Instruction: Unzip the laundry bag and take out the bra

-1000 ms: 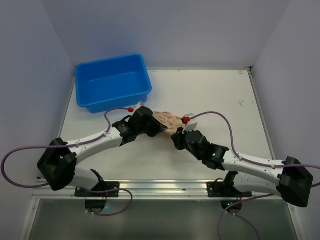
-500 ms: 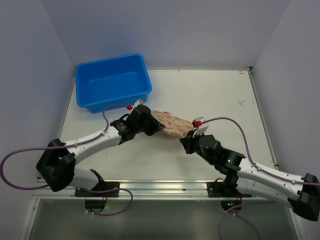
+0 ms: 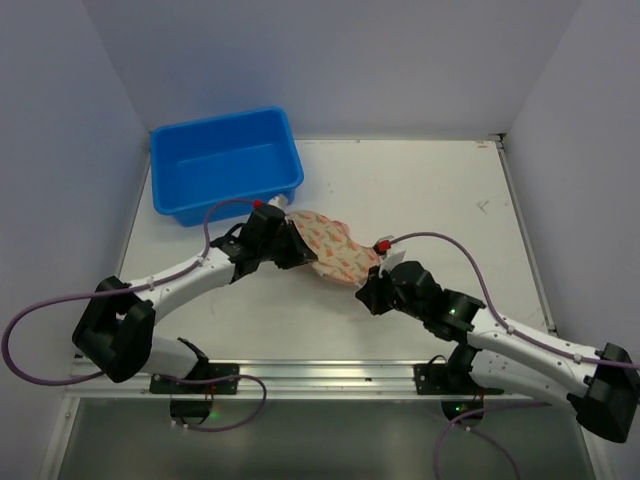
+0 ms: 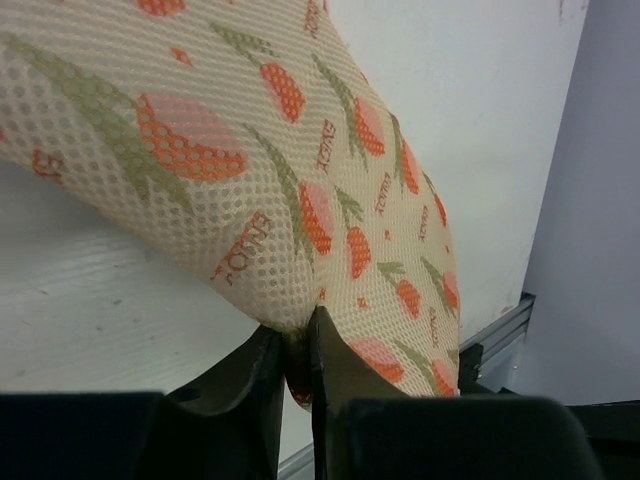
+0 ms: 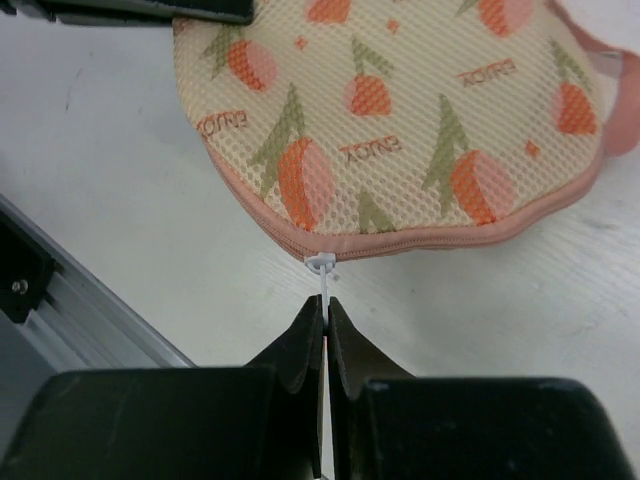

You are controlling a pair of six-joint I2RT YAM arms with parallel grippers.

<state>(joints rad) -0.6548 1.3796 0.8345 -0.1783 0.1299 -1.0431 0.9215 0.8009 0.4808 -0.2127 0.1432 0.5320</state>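
The laundry bag [image 3: 333,247] is a cream mesh case with orange-red flowers and a pink zip edge, stretched between my two grippers at mid table. My left gripper [image 3: 290,240] is shut on the bag's fabric edge [image 4: 290,325]; the bag [image 4: 300,170] fills that wrist view. My right gripper [image 3: 368,290] is shut on the white zip pull [image 5: 322,275] at the bag's near rim [image 5: 400,130]. The pink zip edge [image 5: 470,235] runs closed to the right of the pull. The bra is hidden.
A blue tub [image 3: 225,165] stands at the back left, just beyond my left gripper. The metal rail [image 3: 320,375] runs along the near table edge. The table's right edge meets the grey wall [image 3: 590,150].
My right gripper has drawn the zip pull around the bag's near rim, first right, then back left. The bag has spread out flatter and my left gripper shifted slightly left and back.
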